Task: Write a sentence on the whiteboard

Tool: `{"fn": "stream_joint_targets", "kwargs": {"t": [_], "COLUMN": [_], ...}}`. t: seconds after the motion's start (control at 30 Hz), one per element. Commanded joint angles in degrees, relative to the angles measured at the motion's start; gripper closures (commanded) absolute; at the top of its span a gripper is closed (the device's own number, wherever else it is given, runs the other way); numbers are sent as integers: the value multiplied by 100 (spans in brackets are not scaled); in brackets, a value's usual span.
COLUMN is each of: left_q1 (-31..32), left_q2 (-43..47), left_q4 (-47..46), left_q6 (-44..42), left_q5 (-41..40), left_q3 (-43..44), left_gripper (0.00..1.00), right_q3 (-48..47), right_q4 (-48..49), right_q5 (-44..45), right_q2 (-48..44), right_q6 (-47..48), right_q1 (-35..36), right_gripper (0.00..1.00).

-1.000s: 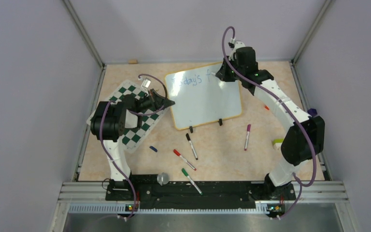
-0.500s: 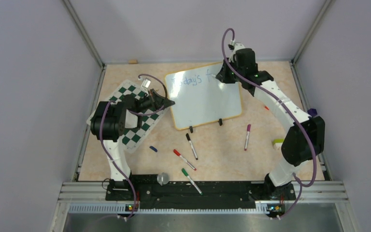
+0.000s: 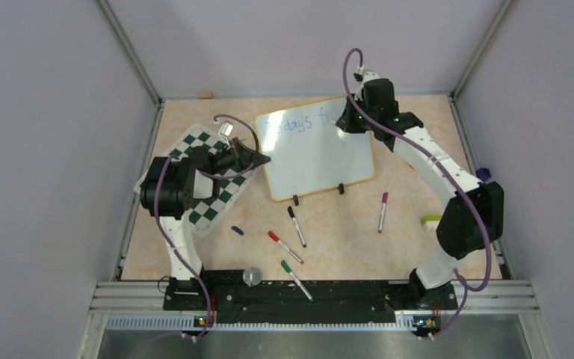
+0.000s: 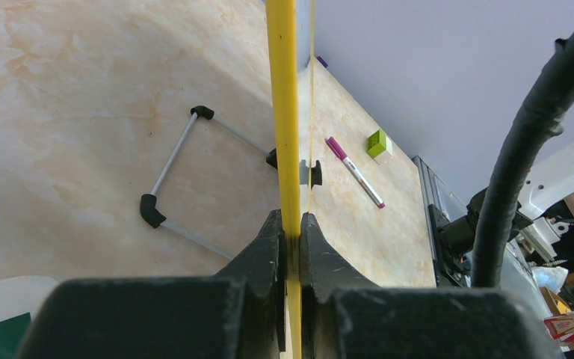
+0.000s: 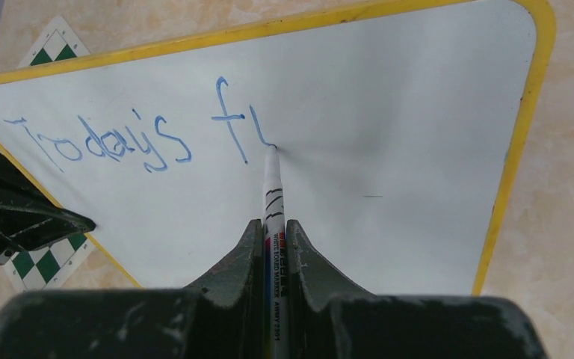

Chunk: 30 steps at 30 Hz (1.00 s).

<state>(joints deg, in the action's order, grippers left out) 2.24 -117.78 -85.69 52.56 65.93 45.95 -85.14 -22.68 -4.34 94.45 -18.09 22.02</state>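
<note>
Mid-sentence. The right gripper [image 5: 273, 230] is clamped shut on a marker [image 5: 272, 179], tip touching the whiteboard [image 5: 403, 97] right after "Today's fl" of the sentence [image 5: 131, 138]. The left gripper [image 4: 290, 224] is pinched tight on the whiteboard's yellow rim, steadying it at the far middle of the desk [image 3: 344, 217]. Next, probably finish "full": light, even tip pressure, small strokes rightward.

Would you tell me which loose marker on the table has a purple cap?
The purple marker, lying alone on the right; the black marker, red marker and green marker cluster nearer the middle.
</note>
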Motion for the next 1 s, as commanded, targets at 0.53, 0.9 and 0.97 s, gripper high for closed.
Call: {"fn": "stream_joint_targets", "kwargs": {"t": [0.53,0.9,0.97], "left_q1": [-30,-22,-22], "left_q2": [109,117,120], "left_q4": [-708,-712,-712], "left_q6": [-484,-488,-491], "left_q5": [3,-10,-15], "left_q3": [-44,-66,-68], "left_gripper": [100,100,100], "right_q3": [-885,-994,-926], "right_q4": [-155,-162,-171], "right_q5": [463,457,457], "right_q2": [322,371,348], "right_q6": [132,108,107], "right_q1": [-11,-7,-10], "right_gripper": [100,100,100]}}
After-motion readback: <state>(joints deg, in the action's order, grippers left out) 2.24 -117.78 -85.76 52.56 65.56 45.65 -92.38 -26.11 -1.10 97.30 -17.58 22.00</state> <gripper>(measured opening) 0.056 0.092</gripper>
